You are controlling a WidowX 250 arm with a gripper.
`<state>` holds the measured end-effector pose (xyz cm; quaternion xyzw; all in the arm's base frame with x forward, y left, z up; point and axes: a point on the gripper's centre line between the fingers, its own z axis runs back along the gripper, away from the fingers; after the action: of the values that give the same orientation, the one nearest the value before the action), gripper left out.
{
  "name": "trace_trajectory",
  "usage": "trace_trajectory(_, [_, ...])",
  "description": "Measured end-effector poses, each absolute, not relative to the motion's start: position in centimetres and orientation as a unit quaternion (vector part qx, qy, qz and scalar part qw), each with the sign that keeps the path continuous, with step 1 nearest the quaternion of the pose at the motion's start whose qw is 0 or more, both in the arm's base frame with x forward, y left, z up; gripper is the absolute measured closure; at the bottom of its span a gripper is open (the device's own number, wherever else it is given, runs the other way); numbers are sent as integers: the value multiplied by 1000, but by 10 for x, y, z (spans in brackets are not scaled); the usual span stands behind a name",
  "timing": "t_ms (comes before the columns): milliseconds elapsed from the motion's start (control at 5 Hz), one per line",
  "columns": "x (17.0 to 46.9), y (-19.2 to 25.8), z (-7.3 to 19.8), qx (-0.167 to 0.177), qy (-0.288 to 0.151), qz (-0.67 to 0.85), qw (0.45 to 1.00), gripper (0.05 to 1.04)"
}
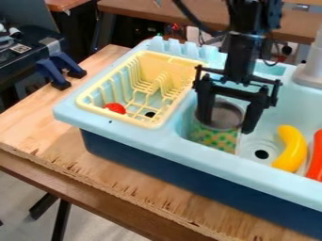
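Observation:
The black gripper (227, 128) hangs over the right part of the light blue sink, open, with its fingers wide apart at the upper part of a can (214, 135). The can has a grey top and a green and yellow patterned side, and stands roughly upright. One finger overlaps the can's left side and the other is along its right edge; whether they touch it I cannot tell. The can's base is hidden behind the sink's front rim (217, 162).
Right of the can, a yellow banana-shaped toy (290, 148) and a red object (316, 157) lie in the sink. At left, a pale yellow dish rack (157, 123) holds a red ball-like object (115, 108). A grey faucet base (309, 75) stands at the back right.

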<state>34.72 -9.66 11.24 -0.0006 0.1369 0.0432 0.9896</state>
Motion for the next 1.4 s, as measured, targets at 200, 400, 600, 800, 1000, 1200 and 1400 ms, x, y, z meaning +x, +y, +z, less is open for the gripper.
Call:
trace_trajectory(200, [369, -93, 114, 23, 128, 36, 991, 81])
trace_trajectory(400, [383, -93, 114, 34, 130, 26, 991, 81])
trace_trajectory(600, [393, -93, 115, 39, 126, 18, 991, 81])
trace_trajectory(800, [398, -92, 123, 46, 115, 15, 992, 81])
trace_trajectory(1000, [395, -91, 130, 49, 106, 13, 993, 81])
trace_trajectory(1200, [382, -95, 135, 39, 65, 14, 997, 81])
trace_trajectory(1400, [349, -106, 179, -21, -61, 22, 998, 82])
